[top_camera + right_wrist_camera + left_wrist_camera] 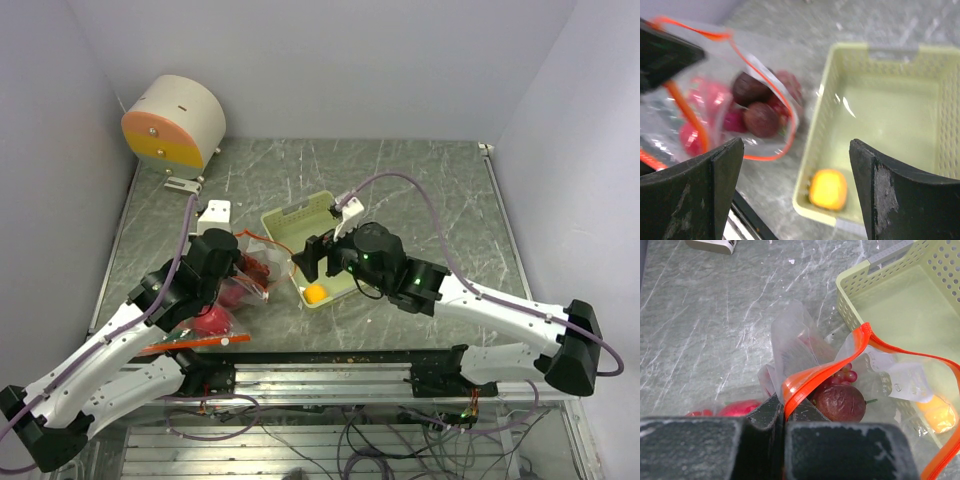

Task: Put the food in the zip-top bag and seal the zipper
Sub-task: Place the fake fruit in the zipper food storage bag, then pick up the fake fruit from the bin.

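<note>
Bag (795, 340) mouth faces the tray (285, 222); left jaws pinch its zipper (810, 380); right jaws gape empty near the orange (315, 293)

1 zip-top bag (795, 340), 1 pale green tray (285, 222), 1 orange (828, 189), at least 2 dark round fruits (761, 119), 1 grape bunch (845, 374), 1 cream-and-orange drum (175, 122), 2 arms (105, 345), pink-red pieces (710, 97) too blurred to count
</note>
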You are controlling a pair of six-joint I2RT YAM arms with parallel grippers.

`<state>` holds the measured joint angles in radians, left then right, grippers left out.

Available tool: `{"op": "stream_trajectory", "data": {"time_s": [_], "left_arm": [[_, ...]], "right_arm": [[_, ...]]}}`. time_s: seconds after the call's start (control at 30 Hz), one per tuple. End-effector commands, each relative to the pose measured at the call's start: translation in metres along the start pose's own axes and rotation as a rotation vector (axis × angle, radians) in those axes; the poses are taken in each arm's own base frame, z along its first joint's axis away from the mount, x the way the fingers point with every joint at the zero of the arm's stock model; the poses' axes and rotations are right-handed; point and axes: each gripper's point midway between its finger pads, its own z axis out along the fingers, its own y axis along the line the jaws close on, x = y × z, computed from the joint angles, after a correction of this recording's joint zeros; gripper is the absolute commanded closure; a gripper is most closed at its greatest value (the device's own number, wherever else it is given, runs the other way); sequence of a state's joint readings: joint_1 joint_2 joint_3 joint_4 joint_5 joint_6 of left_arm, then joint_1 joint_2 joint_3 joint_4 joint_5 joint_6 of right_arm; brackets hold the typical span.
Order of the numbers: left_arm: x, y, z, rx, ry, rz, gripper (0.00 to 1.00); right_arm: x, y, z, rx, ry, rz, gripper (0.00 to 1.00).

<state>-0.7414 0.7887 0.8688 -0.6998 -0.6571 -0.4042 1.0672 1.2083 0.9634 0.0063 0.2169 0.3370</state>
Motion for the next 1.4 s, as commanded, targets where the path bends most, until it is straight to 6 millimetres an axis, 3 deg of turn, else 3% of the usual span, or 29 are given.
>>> {"op": "stream_trajectory", "data": {"time_s": [0.0, 0.13, 0.23, 0.5, 0.73, 0.87, 0.93, 1.03, 1.1, 1.23, 1.37], "left_arm": [[-0.011, -0.005, -0.003, 0.029, -0.036, -0.033, 0.93], [-0.014, -0.008, -0.003, 0.041, -0.043, -0.039, 0.93], [-0.015, -0.01, -0.002, 0.048, -0.044, -0.039, 0.93], [-0.013, -0.01, 0.0, 0.042, -0.038, -0.032, 0.93], [-0.014, -0.009, 0.0, 0.033, -0.036, -0.026, 0.93], [-0.013, -0.008, 0.0, 0.033, -0.035, -0.025, 0.93], [-0.012, -0.007, 0.0, 0.028, -0.031, -0.024, 0.93], [-0.012, -0.007, -0.001, 0.027, -0.032, -0.024, 0.93], [-0.012, -0.006, -0.001, 0.024, -0.034, -0.027, 0.93], [-0.011, -0.007, -0.001, 0.027, -0.03, -0.029, 0.93], [-0.01, -0.007, -0.001, 0.028, -0.029, -0.029, 0.93]], "right_arm": [[0.073, -0.054, -0.012, 0.244, 0.238, 0.069, 0.15], [0.106, -0.066, -0.017, 0.267, 0.336, 0.116, 0.15], [0.125, -0.07, -0.011, 0.255, 0.408, 0.12, 0.15], [0.171, -0.063, 0.012, 0.191, 0.56, 0.099, 0.15], [0.201, -0.06, 0.02, 0.144, 0.634, 0.098, 0.17], [0.222, -0.066, 0.023, 0.143, 0.687, 0.107, 0.32], [0.227, -0.067, 0.024, 0.14, 0.705, 0.116, 0.46], [0.224, -0.07, 0.025, 0.147, 0.696, 0.121, 0.68], [0.212, -0.074, 0.025, 0.164, 0.668, 0.114, 0.75], [0.16, -0.071, 0.026, 0.149, 0.535, 0.082, 0.77], [0.098, -0.046, 0.015, 0.018, 0.35, 0.065, 0.77]]}}
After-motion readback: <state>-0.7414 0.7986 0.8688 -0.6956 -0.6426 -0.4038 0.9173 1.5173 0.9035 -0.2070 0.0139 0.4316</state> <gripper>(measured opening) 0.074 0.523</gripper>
